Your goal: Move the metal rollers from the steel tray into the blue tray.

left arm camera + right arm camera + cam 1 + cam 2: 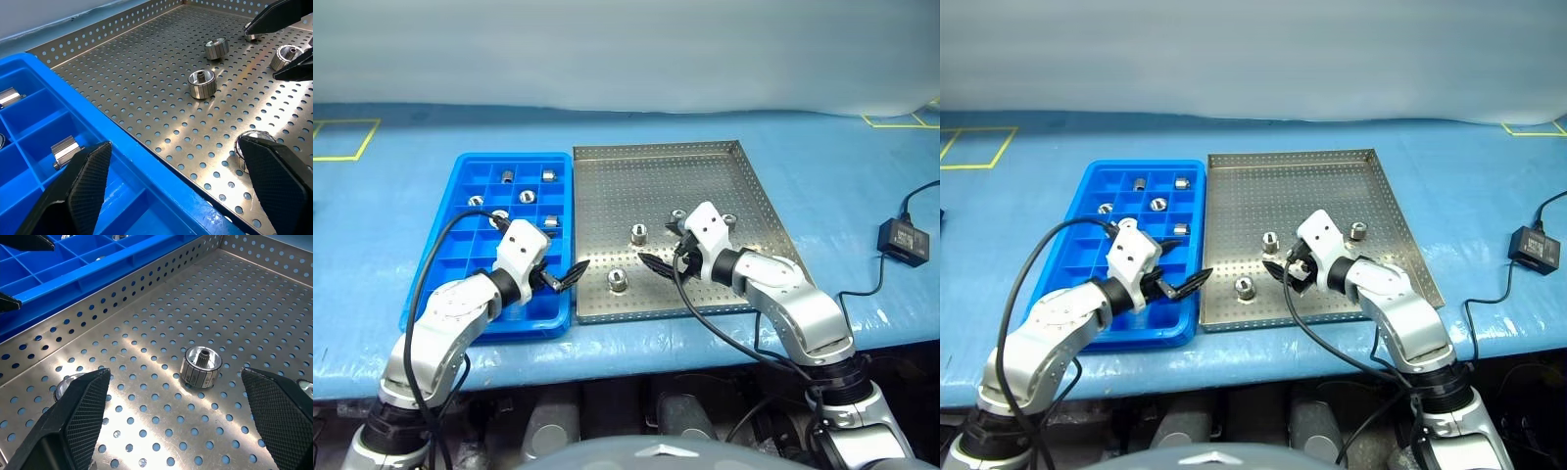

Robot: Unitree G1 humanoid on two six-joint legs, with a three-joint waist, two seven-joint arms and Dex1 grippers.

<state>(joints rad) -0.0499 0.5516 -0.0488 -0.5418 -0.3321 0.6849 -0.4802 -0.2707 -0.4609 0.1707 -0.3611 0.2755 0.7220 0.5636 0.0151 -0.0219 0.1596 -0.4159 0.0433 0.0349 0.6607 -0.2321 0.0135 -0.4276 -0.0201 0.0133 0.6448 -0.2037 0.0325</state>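
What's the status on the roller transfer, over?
Both pincers open, empty: left pincer, right pincer. Five metal rollers on steel tray; several in blue tray. Nothing blocking.

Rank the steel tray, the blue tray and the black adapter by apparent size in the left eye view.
1. steel tray
2. blue tray, narrower
3. black adapter, far smaller; all lie on one table, so nearness hardly matters.

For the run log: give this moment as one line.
left gripper: open, empty | right gripper: open, empty | metal rollers: some in steel tray, some in blue tray
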